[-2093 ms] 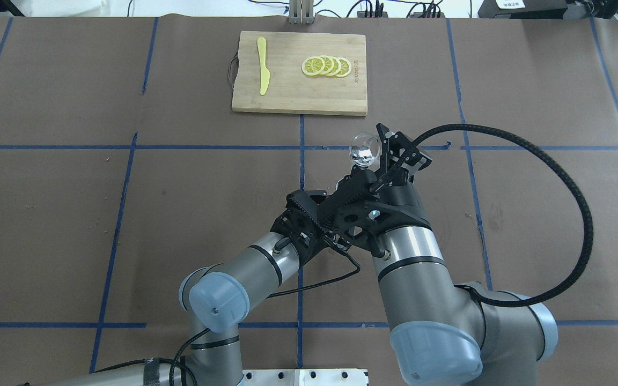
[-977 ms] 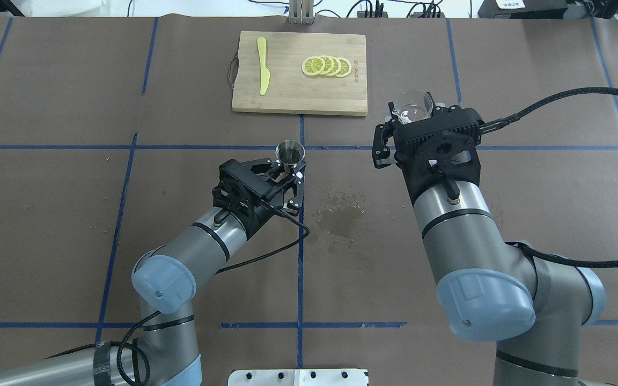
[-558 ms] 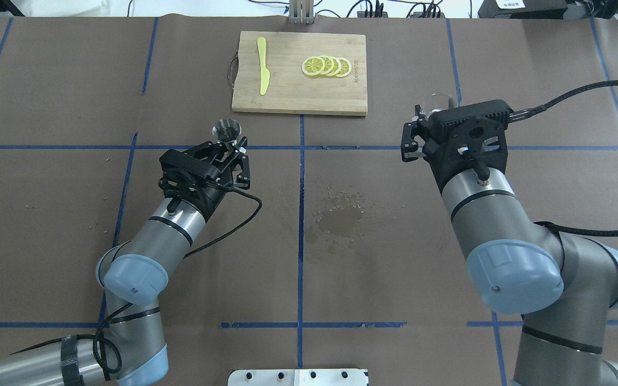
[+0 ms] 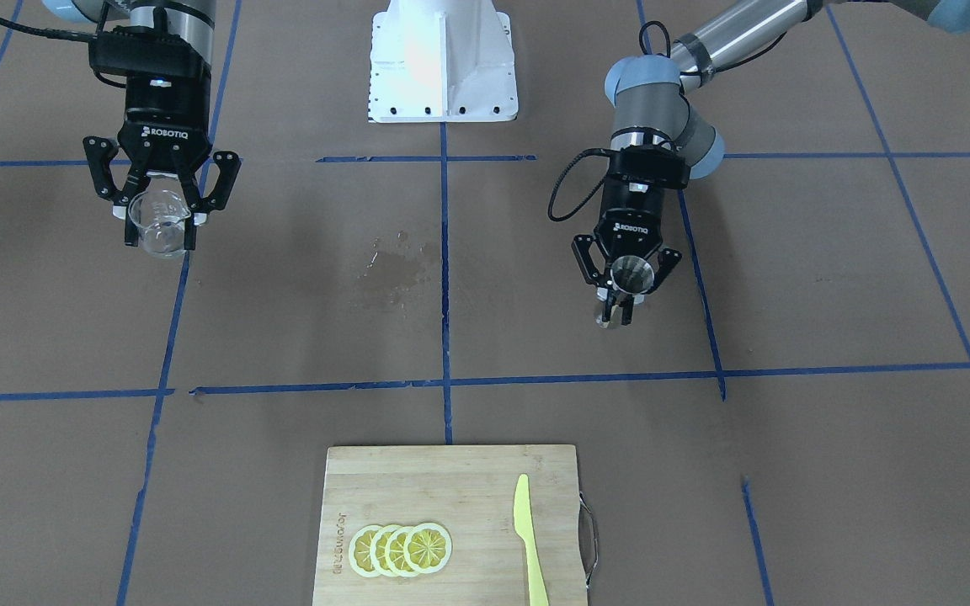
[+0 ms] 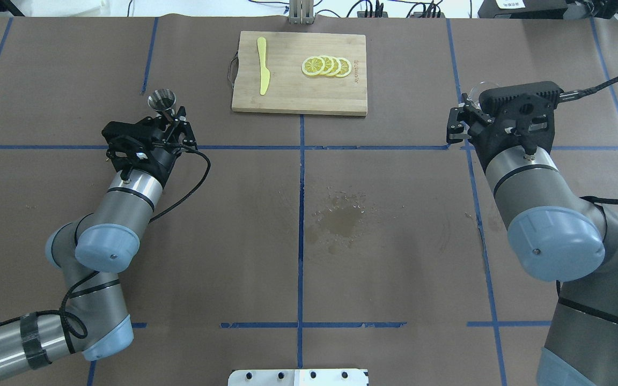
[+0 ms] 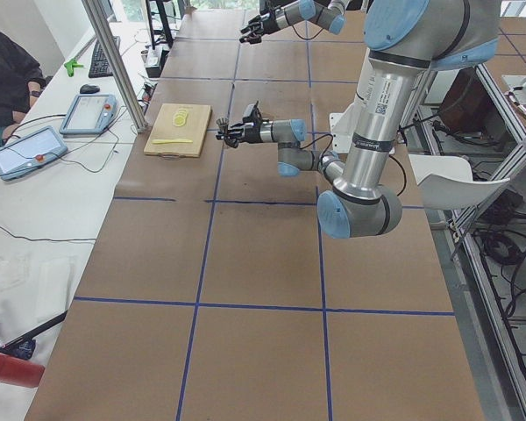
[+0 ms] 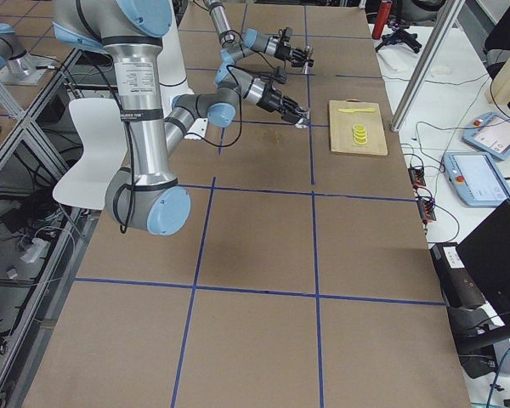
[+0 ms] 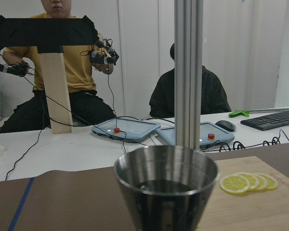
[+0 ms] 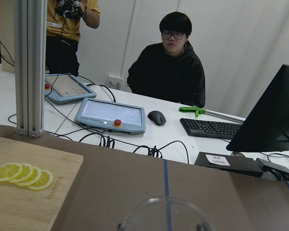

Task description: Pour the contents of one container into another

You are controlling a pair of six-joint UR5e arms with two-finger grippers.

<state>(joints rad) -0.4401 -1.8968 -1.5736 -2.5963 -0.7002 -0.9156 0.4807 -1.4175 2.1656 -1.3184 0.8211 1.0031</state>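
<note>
Across the brown-papered table [image 5: 207, 252], two grippers hang well apart, each holding a vessel. A wooden cutting board [image 5: 287, 91] lies against the middle of the far edge, and a wet patch [image 5: 341, 220] darkens the paper at the table's centre. Toward the right edge, the right gripper [image 4: 161, 234] is clamped on a clear glass beaker [image 4: 157, 220], held upright. Toward the left edge, the left gripper [image 4: 620, 296] pinches a small steel cup [image 5: 161, 100] by its narrow waist, also upright; whether its dark inside is liquid cannot be told. Lemon slices [image 5: 326, 66] and a yellow knife [image 5: 262, 65] rest on the board. The splash suggests the pour itself is over and the vessels are parted for setting down. If so, the next move calls for lowering each one level onto the paper before the fingers let go.
</note>
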